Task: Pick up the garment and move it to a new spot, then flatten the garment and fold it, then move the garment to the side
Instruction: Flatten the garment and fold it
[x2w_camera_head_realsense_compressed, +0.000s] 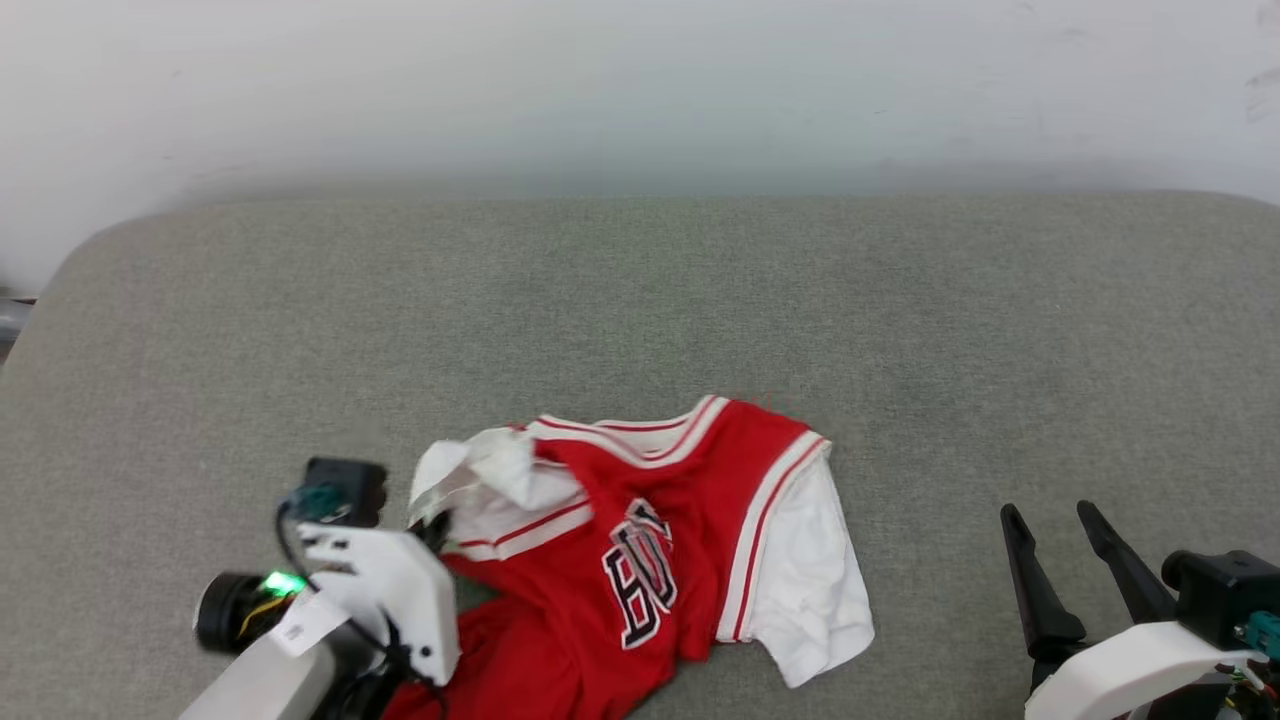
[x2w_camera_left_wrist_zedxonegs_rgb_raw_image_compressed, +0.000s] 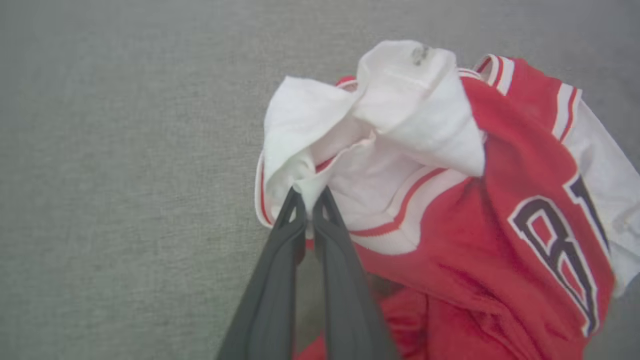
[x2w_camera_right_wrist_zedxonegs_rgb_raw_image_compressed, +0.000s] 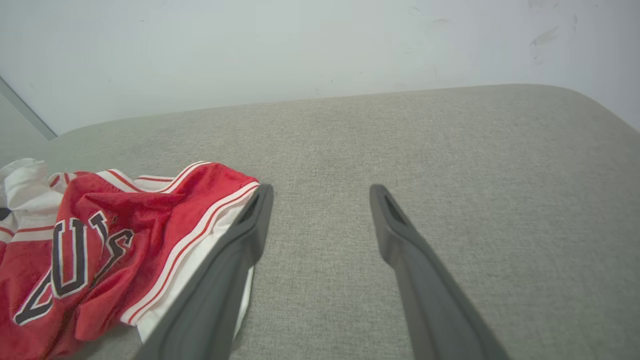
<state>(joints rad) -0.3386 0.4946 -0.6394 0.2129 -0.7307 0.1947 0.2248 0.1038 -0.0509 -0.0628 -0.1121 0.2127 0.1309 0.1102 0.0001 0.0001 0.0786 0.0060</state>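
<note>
The garment, a red jersey with white sleeves and black-and-white lettering, lies crumpled on the grey cushion near its front edge. My left gripper is shut on a bunched white sleeve fold of the garment at its left side; in the head view the left gripper is mostly hidden behind its white wrist housing. My right gripper stands open at the lower right, apart from the cloth. In the right wrist view the right gripper has bare cushion between its fingers, with the garment to their left.
The grey fabric cushion spreads wide behind and to both sides of the jersey. A pale wall rises behind it. The cushion's rounded left corner drops off to the floor.
</note>
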